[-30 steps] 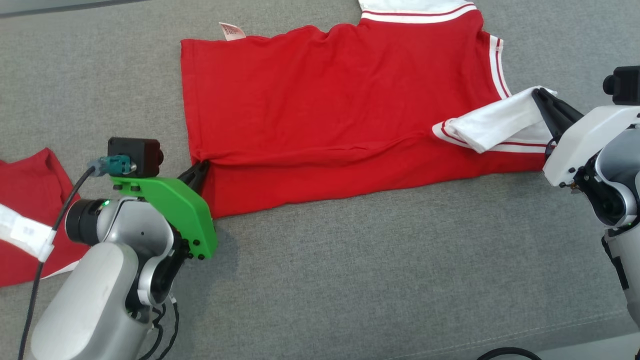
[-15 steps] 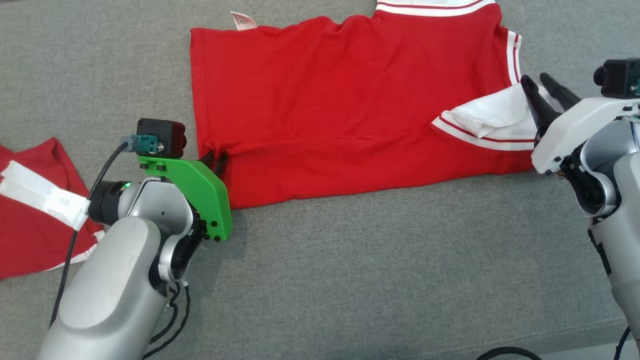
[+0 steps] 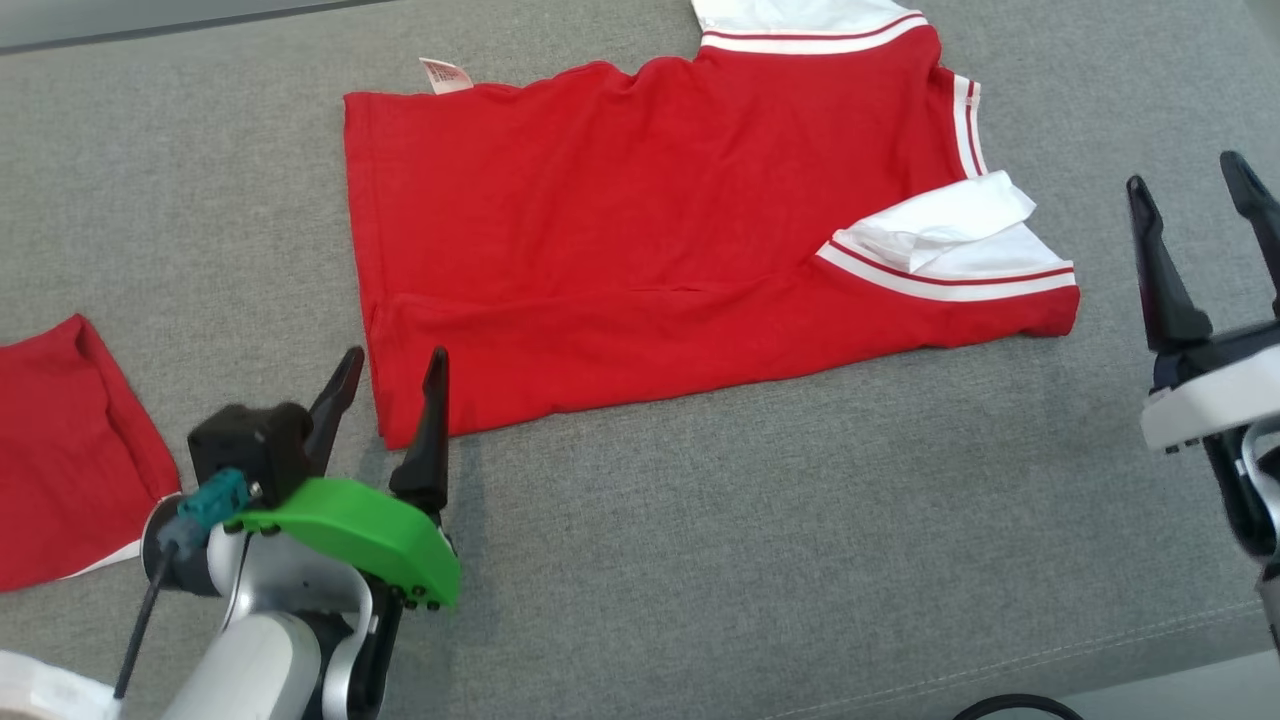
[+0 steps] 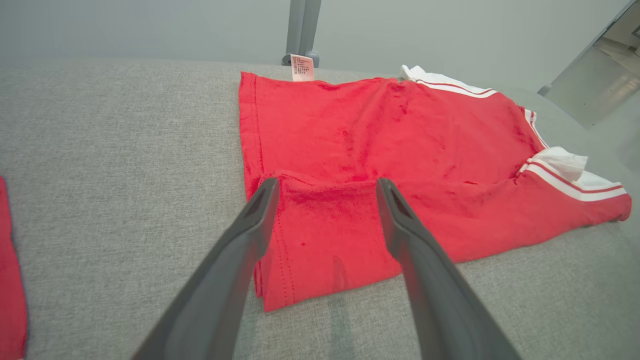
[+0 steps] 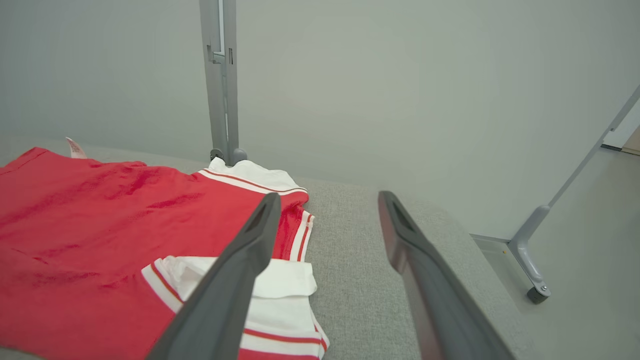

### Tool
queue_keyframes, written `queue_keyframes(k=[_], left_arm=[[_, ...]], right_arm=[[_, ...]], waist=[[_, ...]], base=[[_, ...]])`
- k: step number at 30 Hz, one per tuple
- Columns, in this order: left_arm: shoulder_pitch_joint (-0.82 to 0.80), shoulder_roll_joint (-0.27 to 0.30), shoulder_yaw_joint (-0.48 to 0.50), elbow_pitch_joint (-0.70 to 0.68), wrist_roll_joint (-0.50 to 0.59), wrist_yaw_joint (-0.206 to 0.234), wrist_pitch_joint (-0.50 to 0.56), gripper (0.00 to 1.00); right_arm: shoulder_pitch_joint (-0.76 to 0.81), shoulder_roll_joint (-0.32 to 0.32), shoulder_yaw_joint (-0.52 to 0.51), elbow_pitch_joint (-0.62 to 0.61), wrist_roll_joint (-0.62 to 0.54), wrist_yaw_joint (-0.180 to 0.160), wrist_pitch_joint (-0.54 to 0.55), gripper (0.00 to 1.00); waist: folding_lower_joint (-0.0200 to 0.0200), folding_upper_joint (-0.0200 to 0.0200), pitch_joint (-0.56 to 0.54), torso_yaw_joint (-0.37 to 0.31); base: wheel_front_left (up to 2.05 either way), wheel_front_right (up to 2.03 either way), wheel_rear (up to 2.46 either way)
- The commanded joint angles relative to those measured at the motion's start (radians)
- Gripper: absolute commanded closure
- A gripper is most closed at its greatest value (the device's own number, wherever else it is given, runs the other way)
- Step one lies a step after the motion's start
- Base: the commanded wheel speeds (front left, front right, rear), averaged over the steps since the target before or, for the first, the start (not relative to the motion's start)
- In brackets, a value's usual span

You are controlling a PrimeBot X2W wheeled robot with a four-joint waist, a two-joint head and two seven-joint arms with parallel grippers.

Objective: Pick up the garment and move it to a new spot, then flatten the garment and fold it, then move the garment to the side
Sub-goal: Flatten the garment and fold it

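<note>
The garment (image 3: 640,220) is a red shirt with white, red-striped trim, lying spread on the grey cushion with its near strip folded over. A white sleeve (image 3: 950,235) rests on its right end. My left gripper (image 3: 392,358) stands open just off the shirt's near-left corner (image 4: 280,280), fingers apart and empty. My right gripper (image 3: 1190,180) is open too, off to the right of the sleeve (image 5: 270,280), touching no cloth. A pale care label (image 3: 445,75) sticks out at the far-left hem.
Another red cloth (image 3: 60,450) lies at the left edge of the cushion. The cushion's front seam (image 3: 1000,670) runs along the lower right. A grey metal post (image 5: 222,80) and a frame leg (image 5: 535,250) stand beyond the far and right sides.
Both grippers have opened and let go of the shirt, then drawn back from it toward me. The white sleeve has dropped onto the shirt's right end. The camera shifted as well.
</note>
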Motion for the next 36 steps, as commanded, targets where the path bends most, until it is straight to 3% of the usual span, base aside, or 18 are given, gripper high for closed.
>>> queue_keyframes(k=[1, 6, 11, 20, 31, 32, 33, 34, 35, 36], left_arm=[[0.031, 0.003, 0.004, 0.002, 0.009, 0.006, -0.026, 0.0], [0.09, -0.007, 0.008, 0.076, 0.014, -0.021, -0.147, 0.0], [0.04, -0.022, 0.003, 0.197, -0.011, -0.047, -0.131, 0.0], [-0.083, -0.031, -0.037, 0.347, -0.022, -0.083, -0.014, 0.0], [-0.107, -0.044, -0.052, 0.45, -0.07, -0.117, 0.049, 0.0], [-0.103, -0.049, -0.055, 0.457, -0.081, -0.126, 0.059, 0.07], [-0.101, -0.052, -0.058, 0.462, -0.087, -0.134, 0.065, 0.85], [-0.097, -0.059, -0.062, 0.464, -0.096, -0.145, 0.071, 1.0], [-0.093, -0.062, -0.068, 0.464, -0.107, -0.156, 0.081, 1.0], [-0.09, -0.064, -0.071, 0.46, -0.116, -0.164, 0.087, 1.0]], right_arm=[[0.031, 0.025, -0.015, -0.011, -0.014, -0.001, -0.02, 0.0], [0.126, 0.119, -0.067, 0.012, -0.08, -0.001, -0.046, 0.0], [0.096, 0.147, -0.071, 0.118, -0.091, -0.001, 0.015, 0.0], [-0.043, 0.114, -0.021, 0.281, -0.029, -0.002, 0.137, 0.0], [-0.116, 0.098, 0.069, 0.406, 0.085, -0.001, 0.242, 0.0], [-0.119, 0.097, 0.079, 0.413, 0.104, -0.001, 0.251, 0.0], [-0.121, 0.096, 0.087, 0.418, 0.117, -0.001, 0.258, 0.06], [-0.122, 0.092, 0.1, 0.42, 0.133, -0.001, 0.265, 0.62], [-0.123, 0.088, 0.117, 0.419, 0.154, -0.001, 0.275, 1.0], [-0.125, 0.082, 0.133, 0.416, 0.174, 0.0, 0.286, 1.0]], waist=[[0.0, -0.0001, 0.001, -0.007], [0.0, -0.0001, 0.003, -0.021], [0.0, -0.0001, 0.025, -0.013], [0.0, -0.0001, 0.067, 0.018], [0.0, -0.0001, 0.073, 0.033], [0.0, -0.0001, 0.072, 0.034], [0.0, -0.0001, 0.07, 0.034], [0.0, -0.0001, 0.068, 0.034], [0.0, -0.0001, 0.066, 0.035], [0.0, -0.0001, 0.063, 0.035]], base=[[0.0, 0.0, 0.0], [0.0, 0.0, 0.0], [0.0, 0.0, 0.0], [0.0, 0.0, 0.0], [0.0, 0.0, 0.0], [0.0, 0.0, 0.0], [0.0, 0.0, 0.0], [0.0, 0.0, 0.0], [0.0, 0.0, 0.0], [0.0, 0.0, 0.0]])
